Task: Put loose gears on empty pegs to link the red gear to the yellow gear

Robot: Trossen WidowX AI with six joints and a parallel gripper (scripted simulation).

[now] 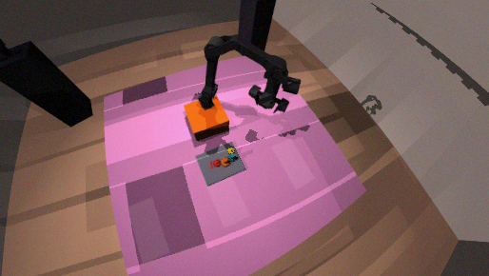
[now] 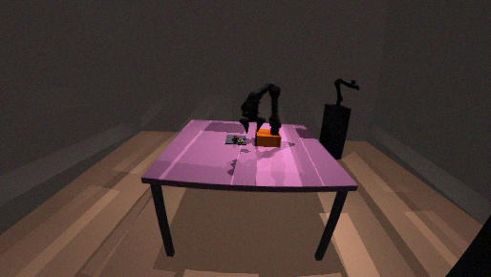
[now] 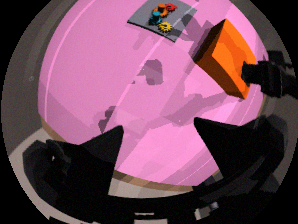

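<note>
Grey walls (rather dim); brown, plank-patterned floor (image 1: pixel 62 190) (image 2: pixel 258 224).

From my top feed I'm looking steeply down from high up, taking in the whole counter (image 1: pixel 157 143) (image 2: pixel 248 164) (image 3: pixel 85 60) and the floor around it. My exterior feed is standing well back, facing the counter's long edge from slightly above. My wrist feed is riding close behind the end effector (image 1: pixel 270 99) (image 2: pixel 250 128) (image 3: pixel 158 125), peering past its fingertips. Both top and wrist views are sharing the grey board (image 1: pixel 209 173) (image 2: pixel 229 139) (image 3: pixel 145 17) and orange block (image 1: pixel 205 116) (image 2: pixel 268 138) (image 3: pixel 227 55).
</note>
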